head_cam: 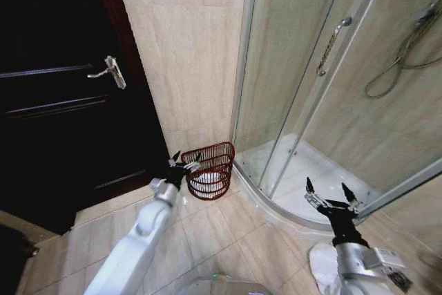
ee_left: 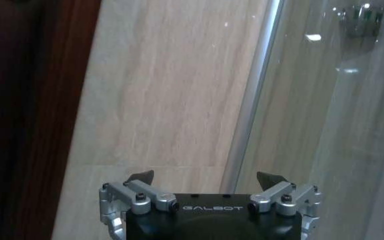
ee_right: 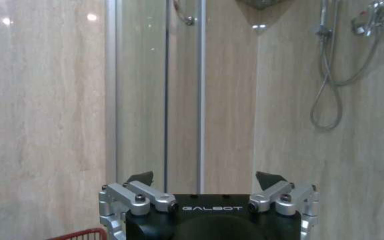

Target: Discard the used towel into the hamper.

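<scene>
The hamper [head_cam: 210,170], a dark red wire basket, stands on the tiled floor [head_cam: 228,233] against the beige wall, between the dark door [head_cam: 62,88] on the left and the glass shower enclosure [head_cam: 311,101] on the right. A white towel [head_cam: 208,179] lies at its bottom. The left gripper [head_cam: 185,160] hovers at the hamper's near-left rim, fingers spread wide, holding nothing. The right gripper [head_cam: 326,193] waits near the shower base, also wide open and empty.

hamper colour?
Dark red-brown openwork wire hamper, something white inside; clearest in the head view.
</scene>
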Motion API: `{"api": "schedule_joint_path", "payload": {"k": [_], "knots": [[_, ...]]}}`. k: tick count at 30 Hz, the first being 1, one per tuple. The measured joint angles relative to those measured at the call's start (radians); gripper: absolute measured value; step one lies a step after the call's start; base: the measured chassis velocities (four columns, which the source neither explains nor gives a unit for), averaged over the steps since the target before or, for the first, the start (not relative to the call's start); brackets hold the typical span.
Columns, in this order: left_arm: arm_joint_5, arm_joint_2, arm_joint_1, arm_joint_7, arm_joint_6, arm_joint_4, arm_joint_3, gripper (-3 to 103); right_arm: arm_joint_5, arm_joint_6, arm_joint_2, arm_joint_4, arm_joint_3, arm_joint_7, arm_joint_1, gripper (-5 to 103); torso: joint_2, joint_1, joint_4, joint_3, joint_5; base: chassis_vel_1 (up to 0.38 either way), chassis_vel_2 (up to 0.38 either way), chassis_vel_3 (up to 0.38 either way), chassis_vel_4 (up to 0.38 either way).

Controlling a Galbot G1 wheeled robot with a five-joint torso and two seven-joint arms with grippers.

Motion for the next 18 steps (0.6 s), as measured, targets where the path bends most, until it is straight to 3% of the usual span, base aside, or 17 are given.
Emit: {"api": "schedule_joint_path", "payload": {"k": [7, 10, 18], "knots": [[0.009, -0.021, 0.107, 0.022, -0.007, -0.073, -0.087, 100, -0.022, 0.025, 0.0, -0.004, 0.012, -0.031, -0.03, 100, 0.0, 0.0, 0.0, 0.0, 0.0001, 0.0, 0.0, 0.0, 0.0], [0.087, -0.072, 0.118, 0.007, -0.004, -0.089, -0.138, 100, -0.027, 0.029, 0.0, 0.01, 0.013, -0.032, -0.044, 100, 0.0, 0.0, -0.0002, 0.0, 0.0, 0.0, 0.0, 0.0, 0.0], [0.129, -0.112, 0.111, 0.006, 0.014, -0.103, -0.144, 100, -0.03, 0.028, 0.0, 0.034, 0.002, -0.027, -0.053, 100, 0.0, 0.0, -0.0002, 0.0, 0.0001, 0.0, 0.0, 0.0, 0.0]]}}
